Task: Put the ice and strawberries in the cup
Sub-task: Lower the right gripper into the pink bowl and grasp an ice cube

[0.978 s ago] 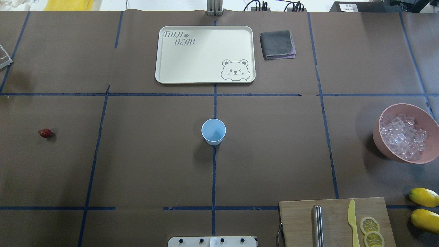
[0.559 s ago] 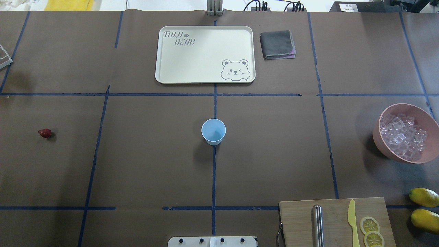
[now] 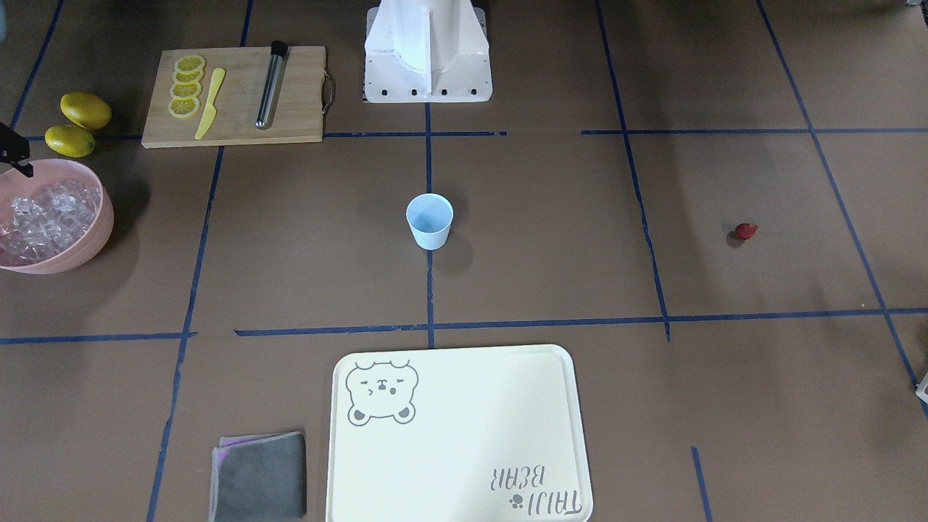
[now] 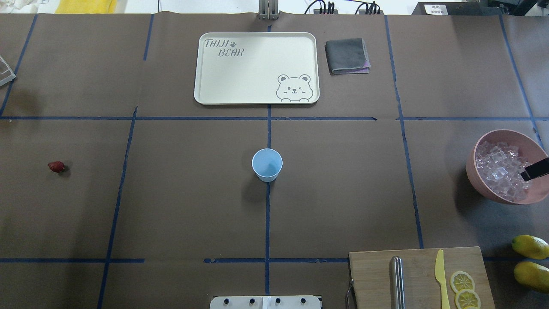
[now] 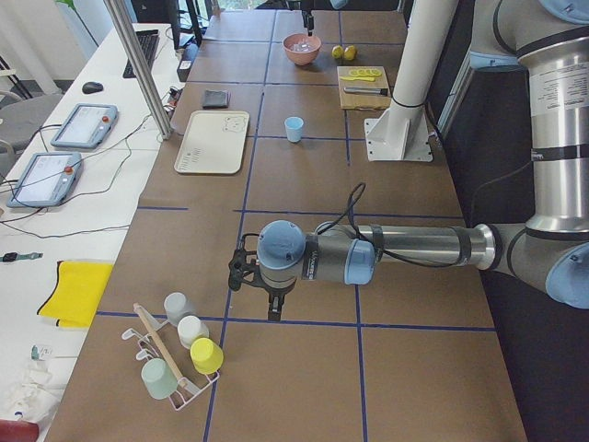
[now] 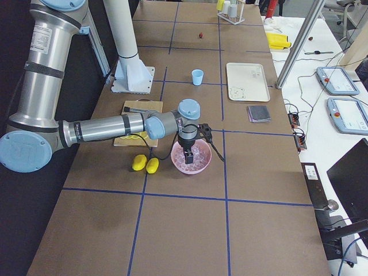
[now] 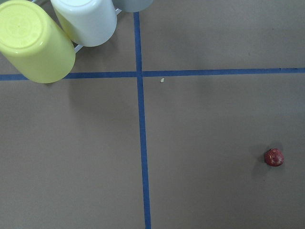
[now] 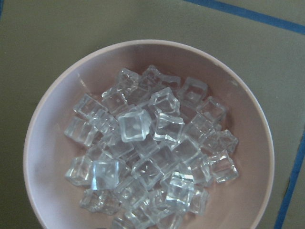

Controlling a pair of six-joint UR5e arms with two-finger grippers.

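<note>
The cup (image 4: 267, 165), a smooth pale blue tapered plastic vessel, is seen upright at the middle of the brown paper-covered table (image 4: 180, 206), on a blue tape line; its inside looks bare. The ice (image 8: 143, 152), a heap of clear glassy cubes, is held in a round matt pink bowl (image 4: 479, 182) at the table's right end; the right gripper (image 6: 190, 155) is hung just above this heap, pointing down, and how far its claw is parted cannot be told, though nothing is held. The strawberry (image 4: 56, 166), small, dark red and dimpled, is left alone on the paper far to the left; the left gripper (image 5: 273, 311) is poised above the table well beyond it, and its claw's state cannot be told either. A cream rounded-corner tray (image 4: 257, 68) and a folded grey cloth (image 4: 347, 56) are laid at the far side; a wooden board (image 4: 373, 274) bearing lemon slices (image 4: 462, 282) is set near two glossy lemons (image 4: 529, 246).
</note>
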